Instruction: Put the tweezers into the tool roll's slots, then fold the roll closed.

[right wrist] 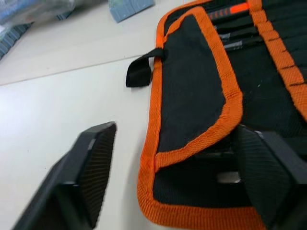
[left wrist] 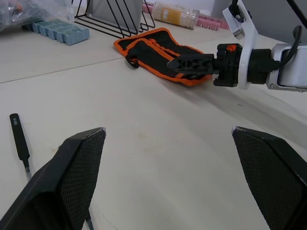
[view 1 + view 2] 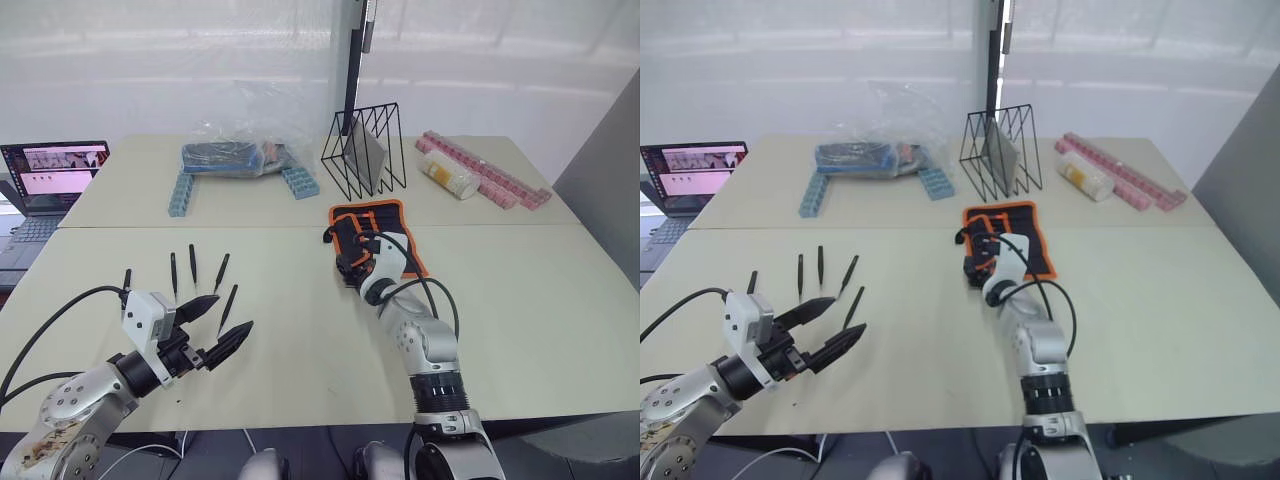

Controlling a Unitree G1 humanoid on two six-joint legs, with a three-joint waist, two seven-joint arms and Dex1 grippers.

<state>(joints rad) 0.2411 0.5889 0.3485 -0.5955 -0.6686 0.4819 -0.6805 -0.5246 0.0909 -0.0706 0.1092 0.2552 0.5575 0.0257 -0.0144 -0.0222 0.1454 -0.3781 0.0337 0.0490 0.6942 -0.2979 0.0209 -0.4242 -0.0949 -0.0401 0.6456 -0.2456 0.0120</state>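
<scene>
Right gripper is sitting at the near edge of the tool roll, fingers spread wide, one finger on bare table to the roll's left, the other over the black fabric; nothing is being held. The roll is lying open near the table's middle, with its orange trim showing, a flap folded over on its left side, a small black strap sticking out left, and slots visible on the inner face. Left gripper is hovering low over the near left of the table, fingers wide apart and empty. Five tweezers are lying loose on the table just beyond the left gripper, well apart from the roll. Far side: a black wire rack, a clear plastic bag, blue blocks, pink strips, and a laptop at far left.
</scene>
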